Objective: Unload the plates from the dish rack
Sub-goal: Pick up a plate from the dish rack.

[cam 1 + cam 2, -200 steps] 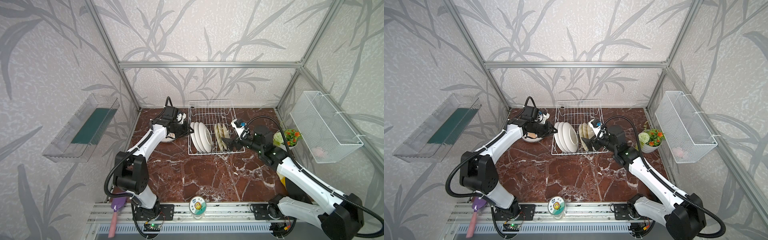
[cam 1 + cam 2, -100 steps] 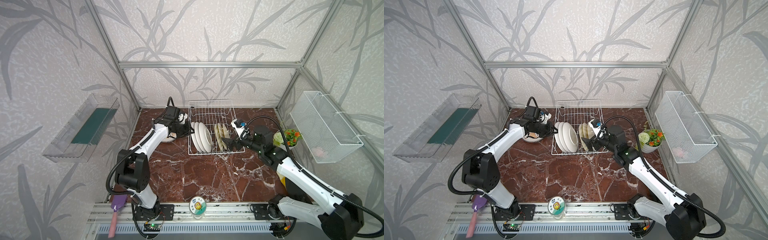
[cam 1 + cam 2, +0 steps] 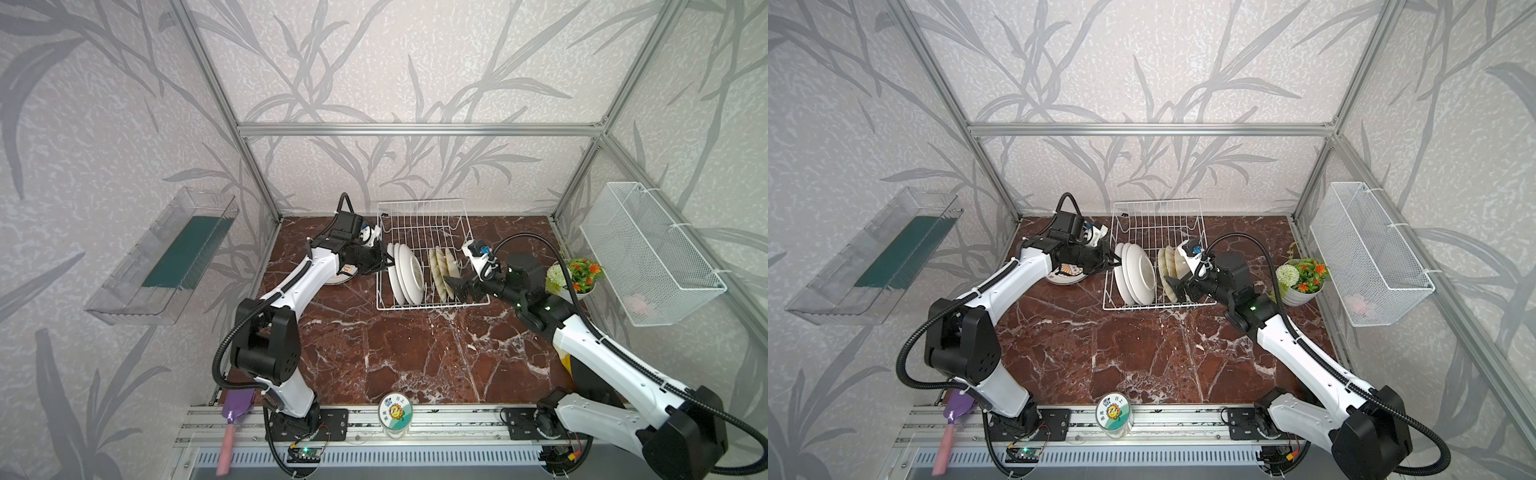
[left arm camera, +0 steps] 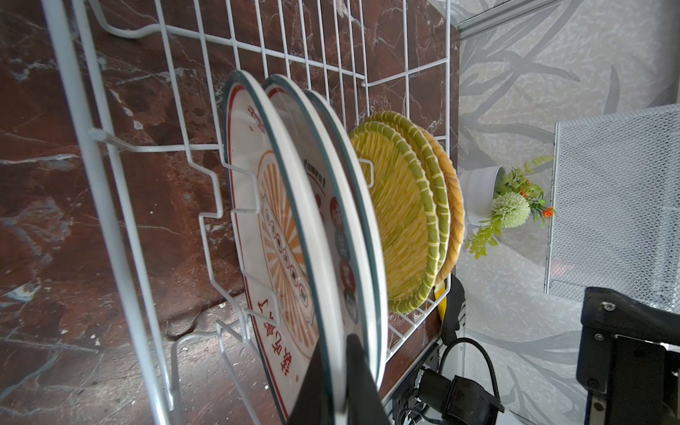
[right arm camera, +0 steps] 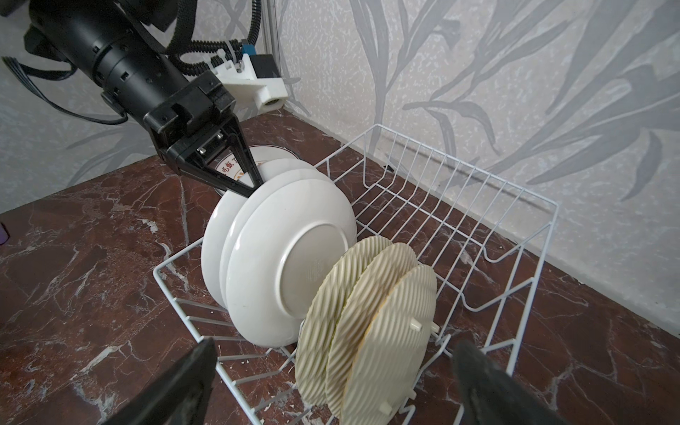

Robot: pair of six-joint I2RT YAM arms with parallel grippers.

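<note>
**Pinched at the rim, set to lift**

Grips with the left claw [image 3: 388,266] — closed hard on the top rim of the leftmost plate [image 4: 323,279], nearest of three white plates [image 3: 405,270] going by the left wrist view. Finds all three on edge between the prongs of the rack [image 3: 420,202], packed close, with painted faces toward the left arm and bare backs toward the right. Holds the right claw [image 3: 454,290] spread wide and empty at the rack's opposite side, near the three wicker plates [image 5: 368,312], touching none as far as can be told. Shows a fourth plate [image 3: 1066,275] lying flat on the desk [image 3: 395,353], just outside the rack beneath the left arm.

Hinges, for the coming move, on the held plate's stance: upright, flat side square to the left arm's reach, gripped from the left over the upper edge. Probably calls for a lift straight up within the plate's own plane until clear of prongs and side wire — only then a swing left toward the desk. Risks, if tilted early, dragging a neighbour or snagging the slanted wall. Leaves the wicker plates nearer the right arm
</note>
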